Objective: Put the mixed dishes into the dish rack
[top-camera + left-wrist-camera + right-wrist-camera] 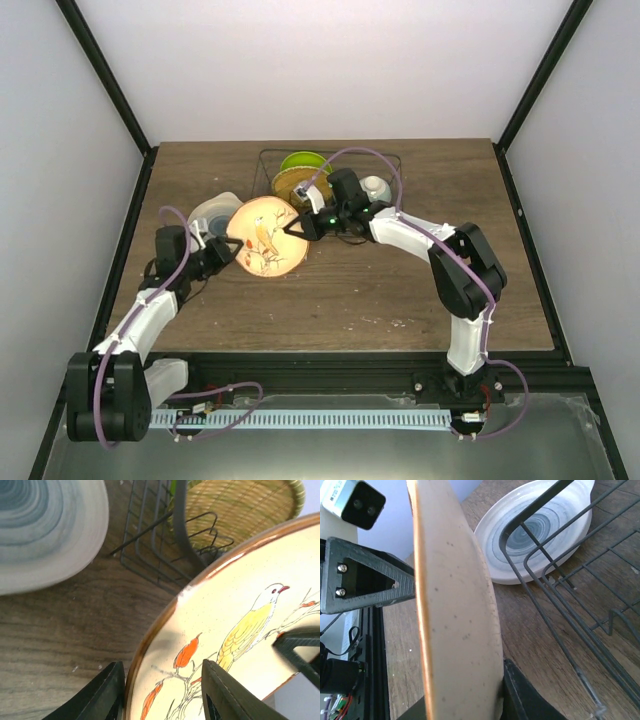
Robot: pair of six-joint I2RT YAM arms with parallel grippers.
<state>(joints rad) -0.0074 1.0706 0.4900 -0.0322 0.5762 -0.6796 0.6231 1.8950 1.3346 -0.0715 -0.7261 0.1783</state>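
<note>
White left arm [150, 315] stretched forward-right, black two-finger left gripper [226, 250] parted, white right arm [412, 232] arched leftward, wrist low, black two-finger right gripper [292, 229] clamped on rim of round beige bird-painted plate [262, 240]

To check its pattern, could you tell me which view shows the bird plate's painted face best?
Top external: the bird plate shows nearly its whole face. Left wrist crops it, though the bird is close; right wrist sees only its rim and plain back.
</note>
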